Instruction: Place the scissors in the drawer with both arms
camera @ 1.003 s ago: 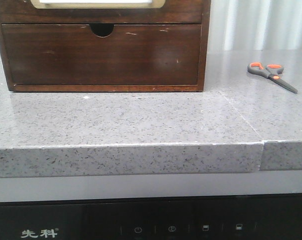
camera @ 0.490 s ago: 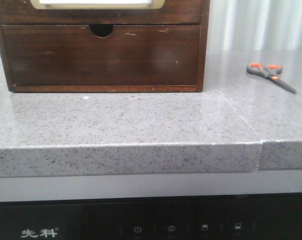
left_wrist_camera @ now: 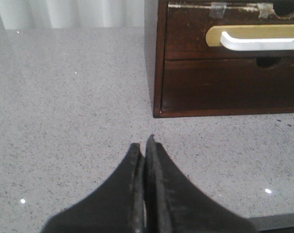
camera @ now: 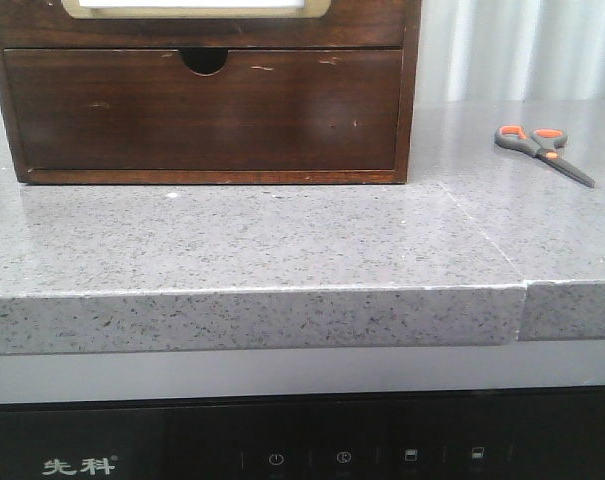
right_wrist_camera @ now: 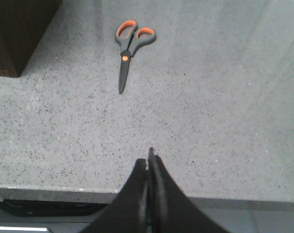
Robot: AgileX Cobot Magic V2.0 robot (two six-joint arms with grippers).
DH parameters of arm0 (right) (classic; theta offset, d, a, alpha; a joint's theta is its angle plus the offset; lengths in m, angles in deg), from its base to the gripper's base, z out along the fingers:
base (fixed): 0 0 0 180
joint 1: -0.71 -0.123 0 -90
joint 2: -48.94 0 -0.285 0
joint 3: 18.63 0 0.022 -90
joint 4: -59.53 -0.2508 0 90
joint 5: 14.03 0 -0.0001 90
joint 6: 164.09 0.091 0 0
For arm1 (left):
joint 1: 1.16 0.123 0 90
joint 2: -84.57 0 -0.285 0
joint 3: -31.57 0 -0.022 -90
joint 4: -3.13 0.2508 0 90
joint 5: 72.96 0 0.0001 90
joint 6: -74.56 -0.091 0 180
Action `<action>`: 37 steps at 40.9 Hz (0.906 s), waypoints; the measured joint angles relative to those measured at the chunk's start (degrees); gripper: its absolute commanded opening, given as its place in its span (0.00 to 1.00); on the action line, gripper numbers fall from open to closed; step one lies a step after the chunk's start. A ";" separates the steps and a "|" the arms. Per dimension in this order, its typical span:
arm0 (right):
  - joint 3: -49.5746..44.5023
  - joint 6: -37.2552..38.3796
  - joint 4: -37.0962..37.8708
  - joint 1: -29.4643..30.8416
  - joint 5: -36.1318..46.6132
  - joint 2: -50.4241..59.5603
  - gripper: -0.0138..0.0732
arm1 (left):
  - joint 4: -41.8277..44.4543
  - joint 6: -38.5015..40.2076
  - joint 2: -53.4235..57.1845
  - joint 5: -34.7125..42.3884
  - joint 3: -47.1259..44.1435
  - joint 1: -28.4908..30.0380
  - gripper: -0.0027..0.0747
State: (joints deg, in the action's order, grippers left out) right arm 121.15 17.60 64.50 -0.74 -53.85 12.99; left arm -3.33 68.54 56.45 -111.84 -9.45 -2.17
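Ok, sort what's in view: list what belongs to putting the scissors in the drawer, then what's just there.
Part of the job:
- scissors, flat on the counter right of the cabinet
- drawer with the white panel, closed
- left gripper, shut, empty
- right gripper, shut, empty

Just there:
- lower drawer with the half-round notch
- speckled grey counter

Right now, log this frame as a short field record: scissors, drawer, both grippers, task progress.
scissors: scissors flat on the countertop, right of the wooden cabinet, blades closed
drawer: drawer with the white panel shut
left gripper: left gripper shut, empty, over bare counter near the cabinet
right gripper: right gripper shut, empty, short of the scissors
progress: nothing grasped, drawer unopened
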 measured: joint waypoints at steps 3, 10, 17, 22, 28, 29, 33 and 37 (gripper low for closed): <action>0.00 0.00 0.18 0.00 -0.26 -0.69 0.16 | -1.15 0.00 0.00 0.00 -1.15 0.00 0.02; 0.00 -0.23 0.52 0.00 -0.38 -1.16 0.63 | -3.60 0.00 -0.22 -0.13 -2.48 0.00 0.37; 0.00 -0.67 0.52 0.00 -0.48 -1.18 0.87 | -4.53 0.00 -0.69 0.52 -2.52 0.00 0.78; 0.00 -0.76 0.57 0.00 -0.51 -1.18 0.87 | -10.15 0.00 -0.81 2.14 -2.52 0.00 0.78; 0.00 -0.80 0.66 0.00 -0.55 -1.18 0.87 | -28.41 -0.40 -3.89 3.36 -2.52 0.00 0.78; 0.00 -0.80 0.66 0.00 -0.65 -1.18 0.87 | -31.16 -0.78 -4.65 3.49 -2.52 0.00 0.78; 0.00 -0.80 0.66 0.00 -0.87 -1.18 0.87 | -44.32 -3.45 -8.97 4.02 -2.52 0.00 0.78; 0.00 -0.80 0.66 0.00 -0.87 -1.18 0.87 | -55.86 -9.02 -13.24 4.83 -2.52 0.00 0.78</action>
State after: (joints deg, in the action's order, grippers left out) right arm 121.15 16.80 65.16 -0.74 -54.72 11.80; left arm -59.19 59.52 43.21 -107.01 -11.97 -2.17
